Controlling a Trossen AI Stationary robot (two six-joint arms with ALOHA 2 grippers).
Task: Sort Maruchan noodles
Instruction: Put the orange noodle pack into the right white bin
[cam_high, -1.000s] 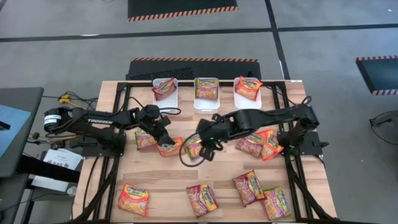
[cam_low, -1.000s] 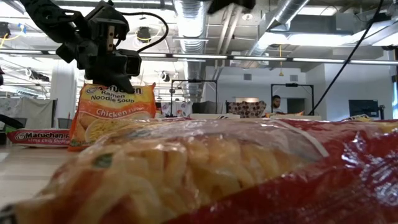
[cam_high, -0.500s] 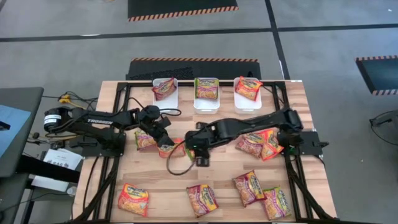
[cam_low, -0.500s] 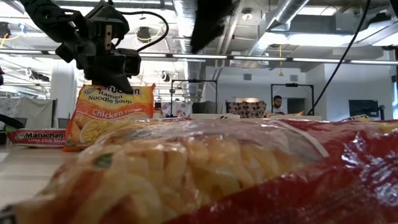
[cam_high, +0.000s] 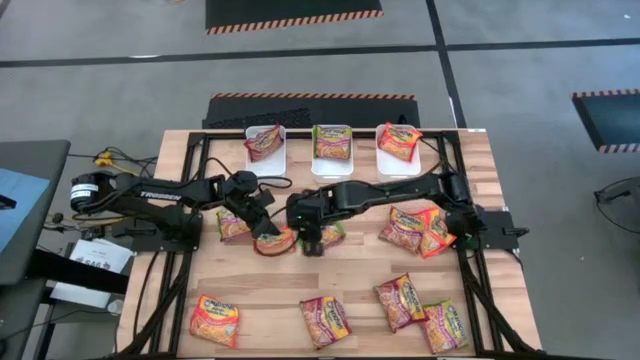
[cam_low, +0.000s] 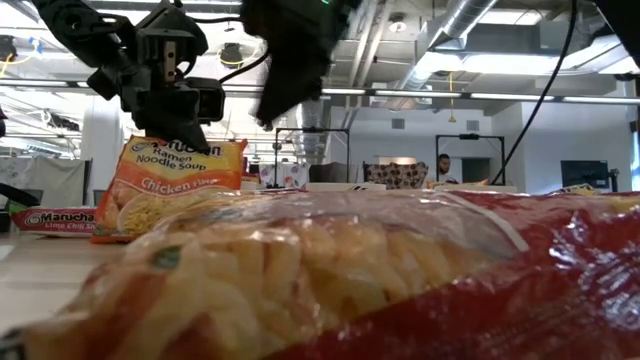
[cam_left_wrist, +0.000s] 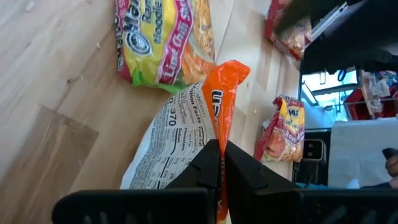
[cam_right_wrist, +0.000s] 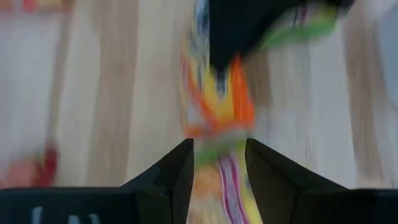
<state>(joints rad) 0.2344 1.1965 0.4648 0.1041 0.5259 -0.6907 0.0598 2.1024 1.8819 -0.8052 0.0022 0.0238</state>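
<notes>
My left gripper is shut on an orange-edged chicken noodle packet, which stands upright in the low view. My right gripper is open and hovers just right of that packet, above a green-edged packet lying flat on the table. In the right wrist view its fingers frame the blurred orange packet ahead without touching it. Another green-edged packet lies flat beside the held one. My left gripper pinches the orange packet by its orange sealed edge between the two shut fingers, coming from above. The packet hangs upright below the fingers, its printed back showing. Its lower edge sits at the table top; whether it touches, I cannot tell.
Three white bins stand along the far edge, each with a packet inside. More packets lie at the right and along the near edge. A packet fills the low view's foreground.
My right gripper has swept toward the table's left, from mid-table to right beside the left gripper and its orange packet. The left gripper has kept its hold; the packet has sunk slightly and tilted a little.
</notes>
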